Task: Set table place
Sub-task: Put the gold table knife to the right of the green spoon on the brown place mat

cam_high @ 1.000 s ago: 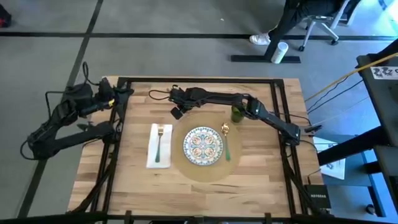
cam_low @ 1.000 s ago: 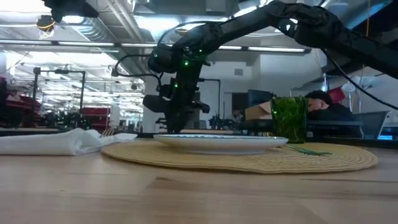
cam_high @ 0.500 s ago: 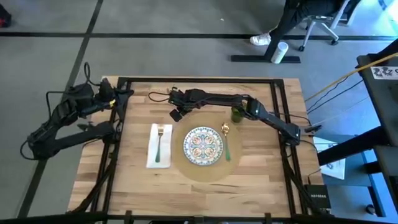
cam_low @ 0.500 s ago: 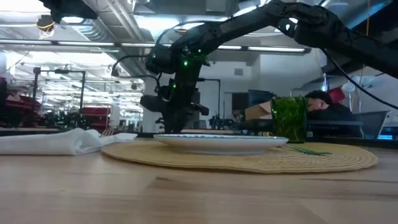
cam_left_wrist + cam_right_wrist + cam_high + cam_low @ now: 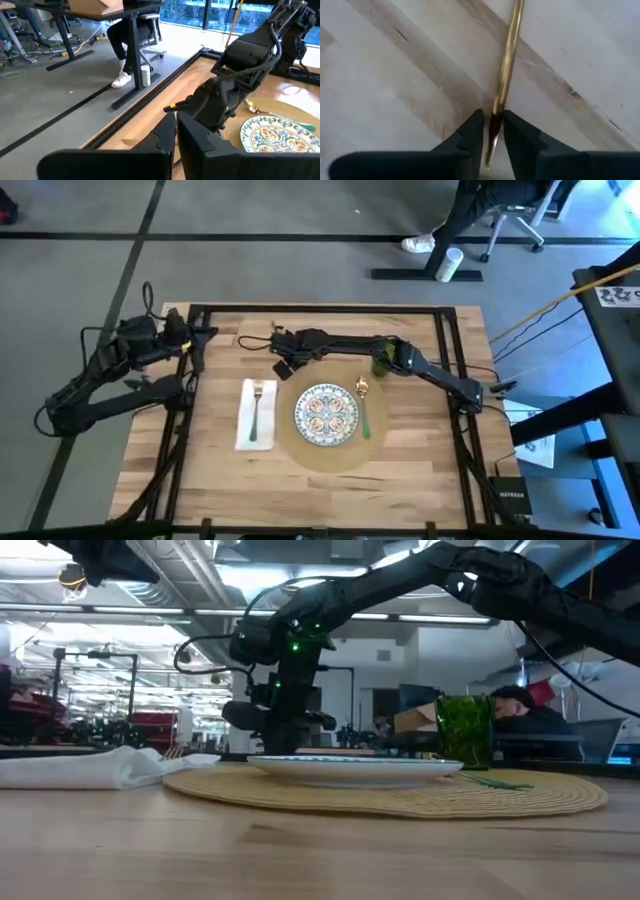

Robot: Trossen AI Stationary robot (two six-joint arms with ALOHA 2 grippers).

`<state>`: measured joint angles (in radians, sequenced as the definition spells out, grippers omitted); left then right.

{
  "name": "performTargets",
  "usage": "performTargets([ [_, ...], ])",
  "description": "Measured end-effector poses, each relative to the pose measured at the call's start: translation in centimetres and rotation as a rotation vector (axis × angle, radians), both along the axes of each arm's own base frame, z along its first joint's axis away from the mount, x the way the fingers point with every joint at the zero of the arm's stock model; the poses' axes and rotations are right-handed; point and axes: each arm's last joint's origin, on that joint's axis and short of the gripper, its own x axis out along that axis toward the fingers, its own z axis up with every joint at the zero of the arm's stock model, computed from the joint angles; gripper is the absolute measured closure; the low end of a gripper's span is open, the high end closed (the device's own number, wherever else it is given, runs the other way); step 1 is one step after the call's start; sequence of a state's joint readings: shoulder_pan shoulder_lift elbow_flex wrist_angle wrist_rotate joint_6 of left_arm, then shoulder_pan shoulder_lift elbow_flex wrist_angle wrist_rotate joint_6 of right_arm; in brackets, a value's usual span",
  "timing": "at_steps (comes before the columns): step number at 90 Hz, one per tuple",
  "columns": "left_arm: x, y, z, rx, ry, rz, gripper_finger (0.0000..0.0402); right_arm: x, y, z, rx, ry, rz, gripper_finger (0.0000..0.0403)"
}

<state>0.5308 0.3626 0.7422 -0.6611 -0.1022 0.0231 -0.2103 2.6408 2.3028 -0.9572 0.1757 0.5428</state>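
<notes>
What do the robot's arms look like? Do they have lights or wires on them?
Both arms are dark, nearly black, built from chunky jointed links. The right arm has small green lights glowing near its wrist and black cables looping beside it. Each gripper has two flat, dark, blocky fingers: the left gripper, the right gripper. The left arm also trails black cables.

The table (image 5: 220,470) was pale matt wood; the placemat (image 5: 520,798) looked coarsely woven; a slim utensil (image 5: 509,55) gleamed like polished brass.
</notes>
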Motion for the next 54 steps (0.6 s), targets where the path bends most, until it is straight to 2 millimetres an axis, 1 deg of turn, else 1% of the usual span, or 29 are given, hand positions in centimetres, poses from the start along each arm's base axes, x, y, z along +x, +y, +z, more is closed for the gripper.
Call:
performTargets([
  [6, 0.0, 0.1, -0.1, -0.008, -0.003, 0.021, 0.0402, 0.0, 0.2, 0.0, -0.005, 0.006, 0.023, 0.0392],
  [15, 0.0, 0.1, 0.0, -0.004, -0.016, 0.034, 0.0402, 0.1, 0.5, 0.0, -0.019, 0.01, 0.03, 0.0393],
  [35, 0.0, 0.1, 0.1, -0.008, -0.023, 0.035, 0.0402, 0.0, 0.7, 1.8, -0.034, 0.019, 0.037, 0.04],
  [54, 0.0, 0.1, -0.4, -0.021, 0.002, 0.035, 0.0402, -1.4, 0.9, 3.7, -0.049, 0.108, 0.002, 0.0402],
])
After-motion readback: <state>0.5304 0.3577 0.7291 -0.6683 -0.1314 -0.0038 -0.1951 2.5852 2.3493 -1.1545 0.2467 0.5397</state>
